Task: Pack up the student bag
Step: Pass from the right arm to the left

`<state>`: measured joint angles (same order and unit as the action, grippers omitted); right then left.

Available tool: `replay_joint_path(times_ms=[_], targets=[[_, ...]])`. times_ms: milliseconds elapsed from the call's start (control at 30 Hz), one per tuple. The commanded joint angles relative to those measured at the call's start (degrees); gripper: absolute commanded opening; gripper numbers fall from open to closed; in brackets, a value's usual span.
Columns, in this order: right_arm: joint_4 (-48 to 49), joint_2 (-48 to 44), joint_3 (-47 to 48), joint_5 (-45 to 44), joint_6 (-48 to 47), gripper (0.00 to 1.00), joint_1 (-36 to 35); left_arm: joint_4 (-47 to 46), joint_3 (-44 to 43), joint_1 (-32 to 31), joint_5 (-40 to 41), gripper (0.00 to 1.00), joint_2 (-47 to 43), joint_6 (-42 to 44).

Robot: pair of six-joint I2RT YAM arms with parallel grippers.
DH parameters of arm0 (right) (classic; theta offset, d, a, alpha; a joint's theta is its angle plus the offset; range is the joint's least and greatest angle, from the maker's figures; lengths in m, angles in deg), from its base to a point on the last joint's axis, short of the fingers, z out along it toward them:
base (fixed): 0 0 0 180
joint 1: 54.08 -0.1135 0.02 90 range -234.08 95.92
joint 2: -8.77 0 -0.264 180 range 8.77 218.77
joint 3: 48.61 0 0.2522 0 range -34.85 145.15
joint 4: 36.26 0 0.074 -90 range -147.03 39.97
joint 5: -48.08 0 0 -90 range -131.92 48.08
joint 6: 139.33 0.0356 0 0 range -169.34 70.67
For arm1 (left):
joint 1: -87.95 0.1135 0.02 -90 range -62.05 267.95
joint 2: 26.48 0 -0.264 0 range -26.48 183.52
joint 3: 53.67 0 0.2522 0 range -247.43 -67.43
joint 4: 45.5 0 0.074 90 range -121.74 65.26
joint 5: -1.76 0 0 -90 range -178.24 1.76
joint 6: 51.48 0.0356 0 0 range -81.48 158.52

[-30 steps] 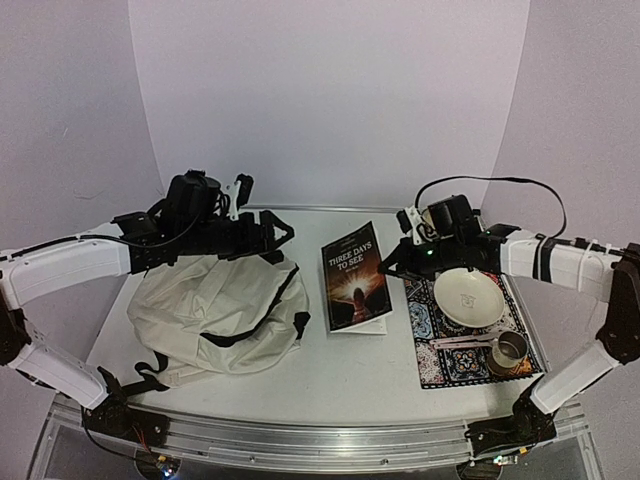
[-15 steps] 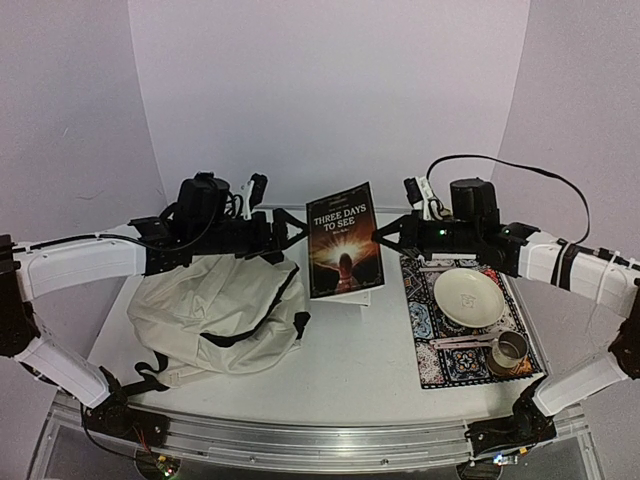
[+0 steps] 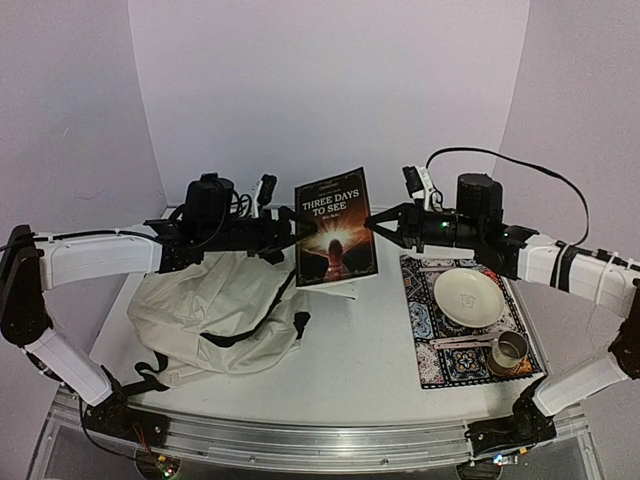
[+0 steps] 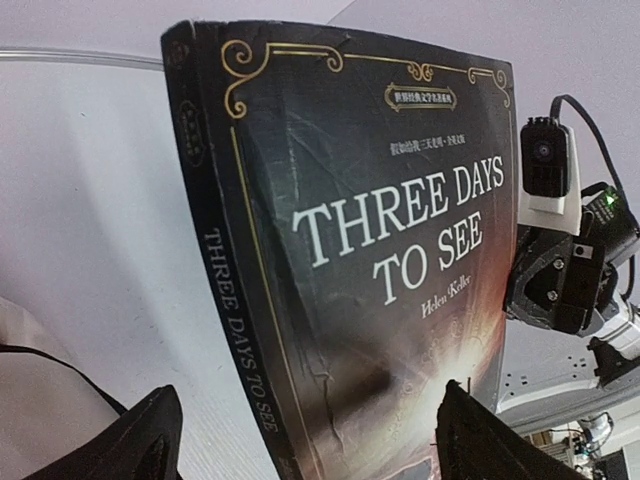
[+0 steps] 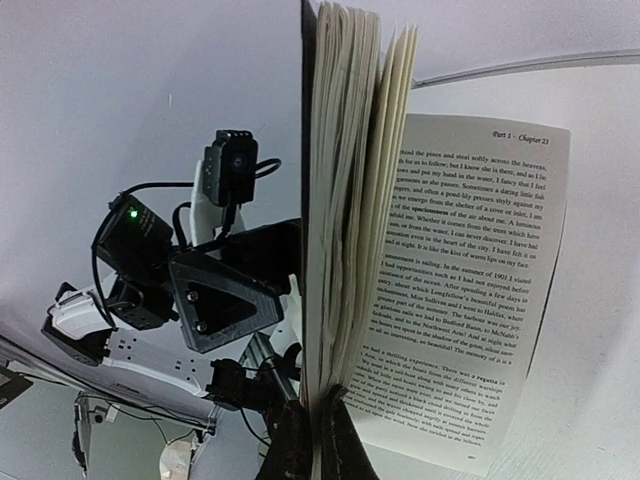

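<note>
Change: over the last second the book [image 3: 335, 225] went from being held up off the table [image 3: 380, 370] by the right gripper, right of the student bag [image 3: 215, 310], to higher in the air just past the bag's far right corner; both arms swung inward toward it.
Student bag: slumped flat on the table, cream fabric, black zipper line curving across its top; whether the mouth is open cannot be told from above.
Book: dark cover facing the camera, spine toward the bag, pages fanned slightly at the far edge, one leaf hanging loose.
Right gripper [image 3: 385, 222]: on the book's edge away from the bag, jaws clamped on the page block.
Left gripper [image 3: 285, 232]: over the bag's far right corner, jaws wide apart and straddling the spine side of the book, not yet pressing on it.
Other items: mat [image 3: 425, 320], plate [image 3: 468, 297] and cup [image 3: 510, 350], well to the right of the bag, untouched.
Step (judged): handover or two-handed steadying of the book, ahead of packing.
Next move (judged): left jaws need to close squarely on the spine before the right lets go; the bag's opening must then be found and held wide.
</note>
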<state>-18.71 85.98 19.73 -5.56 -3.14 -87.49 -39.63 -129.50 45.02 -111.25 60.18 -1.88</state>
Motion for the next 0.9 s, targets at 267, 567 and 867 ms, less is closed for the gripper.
replay_joint_path(times_ms=[267,567,867], targets=[[12.8,0.4,-1.0,3.6,2.3,0.0,-0.4,-16.4,4.0,0.3,-9.6,0.54,-5.5,-6.1],[13.3,4.6,0.2,3.3,2.1,0.0,-0.9,-18.8,7.6,0.3,-9.2,0.26,-9.4,-8.3],[13.7,5.8,0.8,-0.3,2.5,0.07,-2.5,-19.3,9.7,0.3,-4.4,0.0,-12.0,-9.3]])
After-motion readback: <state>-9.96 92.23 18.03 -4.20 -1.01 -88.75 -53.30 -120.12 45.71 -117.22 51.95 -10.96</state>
